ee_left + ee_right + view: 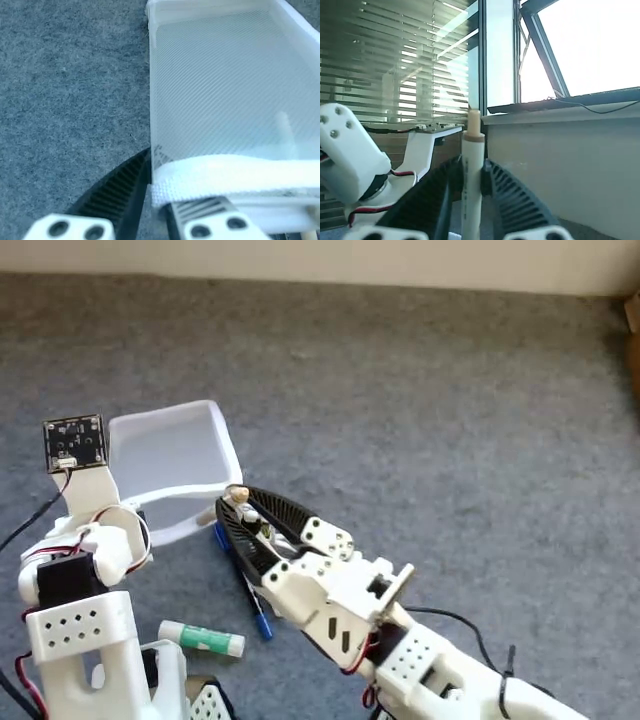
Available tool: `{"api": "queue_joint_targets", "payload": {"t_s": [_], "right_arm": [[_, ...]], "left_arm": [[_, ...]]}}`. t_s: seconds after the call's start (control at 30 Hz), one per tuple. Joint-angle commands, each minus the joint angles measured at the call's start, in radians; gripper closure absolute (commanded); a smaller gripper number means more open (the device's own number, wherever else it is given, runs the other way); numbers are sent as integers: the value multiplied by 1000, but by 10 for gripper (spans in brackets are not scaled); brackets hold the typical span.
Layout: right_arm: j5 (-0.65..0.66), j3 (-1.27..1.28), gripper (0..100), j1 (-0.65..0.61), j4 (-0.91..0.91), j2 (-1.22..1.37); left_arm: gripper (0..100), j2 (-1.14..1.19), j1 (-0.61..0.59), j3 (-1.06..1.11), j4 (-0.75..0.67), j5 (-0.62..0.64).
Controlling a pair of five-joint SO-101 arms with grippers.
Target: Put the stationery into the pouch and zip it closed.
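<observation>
— How far along?
— Early, seemingly. At 9 o'clock on the bench, the pouch, mouth open, unzipped. Loose at its 5 and 6 o'clock: a blue pen and a glue stick. Possibly one faint item inside; hard to tell.
— And the arms?
— Low at the pouch's near edge, the left gripper, jaws clenched on the zipper tape. Tilted up beside the mouth at 4 o'clock, the right gripper, jaws grasping a cream-tipped pen, not yet in. Zipping left for last.
</observation>
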Motion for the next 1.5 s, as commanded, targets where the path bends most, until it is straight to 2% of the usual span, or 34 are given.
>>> {"api": "queue_joint_targets", "payload": {"t_s": [0.0, 0.13, 0.3, 0.9, 1.07, 1.23, 1.37, 1.47], "right_arm": [[-6, -84, 994, -7, -74, 119], [-6, -139, 994, -10, -81, 228], [-2, -179, 994, -5, -231, 274], [2, -209, 994, -10, -213, 507], [132, -203, 994, -12, -208, 512], [147, -162, 994, -24, -200, 513], [227, -163, 991, -64, -54, 509], [249, -165, 937, -74, 10, 507]], "left_arm": [[994, 35, 13, 2, -6, 11], [994, 35, 13, 2, -5, 11], [994, 35, 13, 4, -3, 11], [994, 35, 13, 5, -3, 11], [994, 35, 13, 5, -3, 11], [994, 35, 13, 16, -8, 11], [994, 35, 10, 21, -8, 11], [994, 35, 8, 22, -8, 11]]}}
